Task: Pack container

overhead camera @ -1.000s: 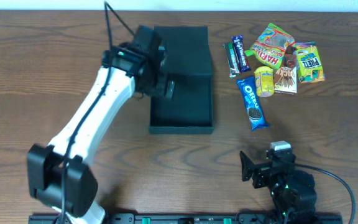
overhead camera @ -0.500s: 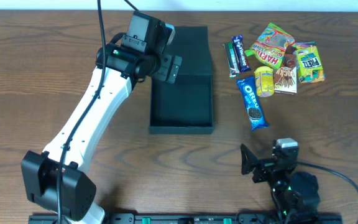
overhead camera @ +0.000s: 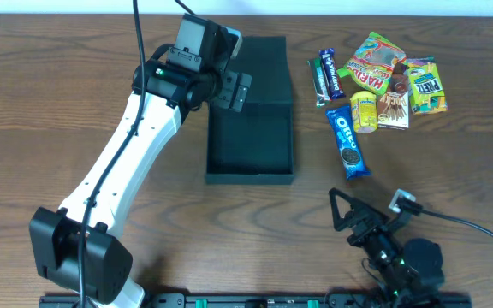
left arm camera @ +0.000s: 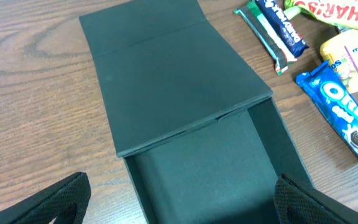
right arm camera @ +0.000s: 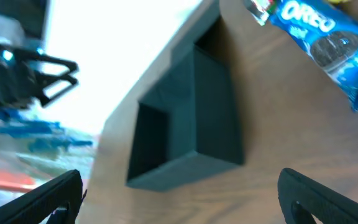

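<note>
The left gripper hangs released, fingers spread wide, above the hinge edge of the container. The container's lid lies folded back flat on the worktop. The container sits a little left of the worktop's middle, its tray open with no snack in it.

Packing has not begun, I judge, so the step in hand is fetching the first snack. The Oreo packet lies nearest, just right of the tray, with the other snacks bunched behind it. The right gripper, likewise released and wide, sits near the front edge, below the Oreo packet.

It should close across the packet's narrow width near the middle, so neither end droops. Then it should lift clear of the tray wall and lay the packet flat along one side, leaving room for the rest. The left arm would do well to draw back from the tray first. The right wrist view is blurred, so the right gripper's tilt is probably best judged from overhead.
</note>
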Controlling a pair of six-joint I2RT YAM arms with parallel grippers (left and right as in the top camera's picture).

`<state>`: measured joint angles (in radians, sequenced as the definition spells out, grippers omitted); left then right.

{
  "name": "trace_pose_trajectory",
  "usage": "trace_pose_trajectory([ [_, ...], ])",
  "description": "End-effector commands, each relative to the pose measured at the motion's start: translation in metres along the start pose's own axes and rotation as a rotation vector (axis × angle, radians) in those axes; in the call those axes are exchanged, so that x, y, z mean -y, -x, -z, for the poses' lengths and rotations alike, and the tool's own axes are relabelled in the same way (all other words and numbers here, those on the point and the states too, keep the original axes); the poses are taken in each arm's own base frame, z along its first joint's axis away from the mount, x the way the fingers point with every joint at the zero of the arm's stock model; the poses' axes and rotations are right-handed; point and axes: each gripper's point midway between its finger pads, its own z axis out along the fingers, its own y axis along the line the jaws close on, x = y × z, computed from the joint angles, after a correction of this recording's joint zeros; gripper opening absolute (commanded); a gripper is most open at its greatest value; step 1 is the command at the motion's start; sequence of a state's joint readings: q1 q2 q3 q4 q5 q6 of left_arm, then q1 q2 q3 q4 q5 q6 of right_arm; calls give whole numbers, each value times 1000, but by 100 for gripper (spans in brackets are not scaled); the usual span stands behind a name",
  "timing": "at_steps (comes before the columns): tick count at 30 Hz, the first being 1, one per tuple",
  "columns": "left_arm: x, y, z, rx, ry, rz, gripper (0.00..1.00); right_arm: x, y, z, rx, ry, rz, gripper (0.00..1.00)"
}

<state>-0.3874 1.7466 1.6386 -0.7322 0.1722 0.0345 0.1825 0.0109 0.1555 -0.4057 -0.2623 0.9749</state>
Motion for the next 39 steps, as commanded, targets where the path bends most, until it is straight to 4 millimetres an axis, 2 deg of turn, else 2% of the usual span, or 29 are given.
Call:
trace_pose_trajectory([
  [1, -4, 2, 1, 3, 17, -12, 96, 3, 20, 2, 113, -28, -47, 99],
  [8, -4, 1, 0, 1, 21, -13, 95, -9, 71, 7, 321, -9, 3, 99],
  [17, -7, -1, -6, -13, 28, -12, 95, -30, 130, -3, 306, -111, 161, 99],
  [22, -7, -2, -7, -15, 28, -11, 95, -53, 172, -26, 220, -124, 271, 99],
  [25, -7, -2, -7, -16, 28, -19, 95, -56, 193, -56, 132, -136, 319, 99],
  [27, -7, -2, -7, -16, 29, -22, 95, -49, 203, -77, 69, -159, 320, 99],
  [30, -7, -2, -7, -16, 29, -30, 95, -21, 217, -122, -80, -228, 284, 99],
  [33, -7, -2, -7, -16, 29, -31, 95, 8, 227, -156, -189, -299, 253, 99],
  [36, -9, -1, -7, -14, 41, -38, 95, 40, 242, -183, -231, -401, 225, 99],
  [39, -16, -2, -6, -16, 81, -37, 95, 61, 257, -204, -229, -452, 219, 99],
])
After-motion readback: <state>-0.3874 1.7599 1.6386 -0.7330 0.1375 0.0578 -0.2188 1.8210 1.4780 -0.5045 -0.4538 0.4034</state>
